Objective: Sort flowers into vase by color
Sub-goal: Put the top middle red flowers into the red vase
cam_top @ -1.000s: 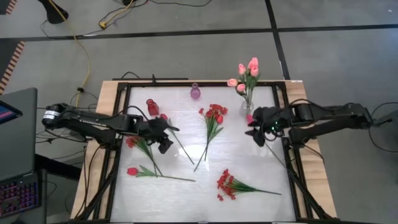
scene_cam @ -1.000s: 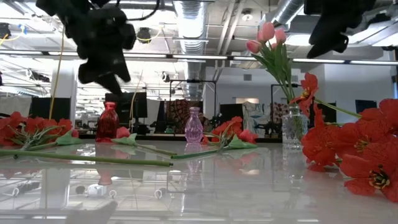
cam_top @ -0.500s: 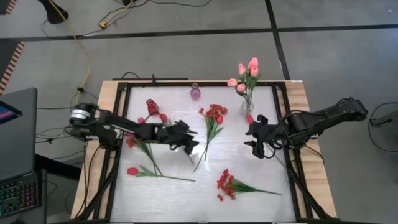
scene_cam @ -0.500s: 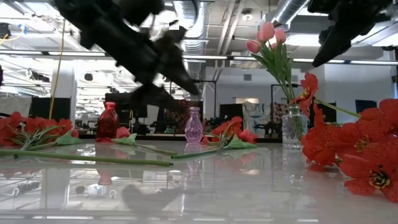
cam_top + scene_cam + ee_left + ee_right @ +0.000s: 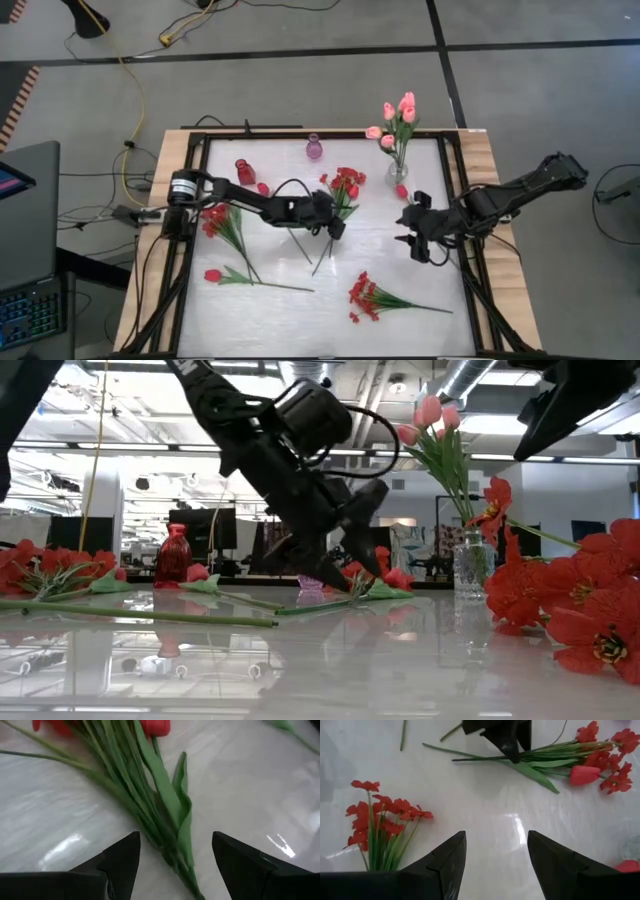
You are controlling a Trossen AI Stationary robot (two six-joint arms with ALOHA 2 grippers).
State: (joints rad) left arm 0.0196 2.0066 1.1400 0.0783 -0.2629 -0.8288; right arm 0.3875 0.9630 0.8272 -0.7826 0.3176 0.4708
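Observation:
A bunch of red blossoms and a red tulip lies mid-table, its green stems flat on the surface. My left gripper hangs low over those stems, open, with one finger on either side in the left wrist view, touching nothing. My right gripper hovers open right of centre, above bare table. Pink tulips stand in a clear vase. A spray of small red blossoms lies near the front edge.
A red vase and a purple vase stand at the far edge. Red flowers and a single red tulip lie on the left. A loose red bud rests near the clear vase. A black frame borders the table.
My left gripper has swung from the table's left side rightward to the middle bunch and come down low over its stems, staying open. My right gripper has drifted a little toward the near edge. No flower has moved.

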